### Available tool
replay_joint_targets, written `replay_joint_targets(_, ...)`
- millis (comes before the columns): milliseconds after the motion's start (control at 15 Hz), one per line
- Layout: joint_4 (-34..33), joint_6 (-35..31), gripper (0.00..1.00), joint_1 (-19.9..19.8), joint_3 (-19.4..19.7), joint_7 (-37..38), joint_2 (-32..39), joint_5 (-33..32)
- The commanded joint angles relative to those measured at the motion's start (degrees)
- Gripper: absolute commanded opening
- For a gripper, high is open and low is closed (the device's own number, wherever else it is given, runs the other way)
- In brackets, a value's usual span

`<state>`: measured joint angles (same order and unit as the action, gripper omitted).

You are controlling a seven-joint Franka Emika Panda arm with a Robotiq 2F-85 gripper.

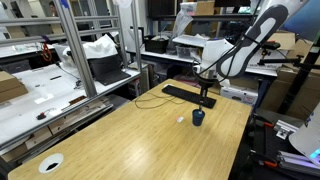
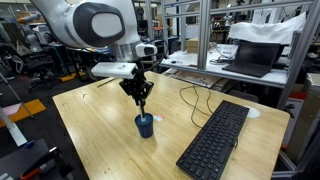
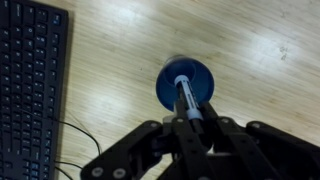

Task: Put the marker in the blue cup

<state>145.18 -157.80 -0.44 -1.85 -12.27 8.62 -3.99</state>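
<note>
Wrist view shows your end effector [image 3: 188, 118] pinching the marker [image 3: 186, 95] between its fingers, the marker's lower end pointing down at the cup [image 3: 168, 85]. The tip sits near the middle of the cup's mouth; it is already inside the rim. In both exterior views the end effector hangs right above the cup, which stands on the surface [image 2: 100, 120] beside the keyboard [image 2: 213, 140]. You are at the placing step. Next, lower a little, centred over the opening, then spread the fingers so the marker drops in without tipping the cup.
</note>
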Motion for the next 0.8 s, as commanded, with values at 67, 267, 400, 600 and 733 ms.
replay_joint_targets(67,-1.6,-1.7,0.46,-1.1,-1.2,-3.3,2.5,3.7)
replay_joint_targets(267,-2.2,-1.9,0.66,-1.7,-2.2,-5.3,3.8,6.8)
replay_joint_targets(400,-2.4,-1.9,0.81,-1.9,-2.5,-5.9,4.2,7.9)
replay_joint_targets(600,-2.6,-1.9,0.98,-1.8,-2.4,-6.0,4.2,8.0)
replay_joint_targets(733,-2.8,-1.6,1.0,-1.7,-2.2,-5.8,3.9,7.6)
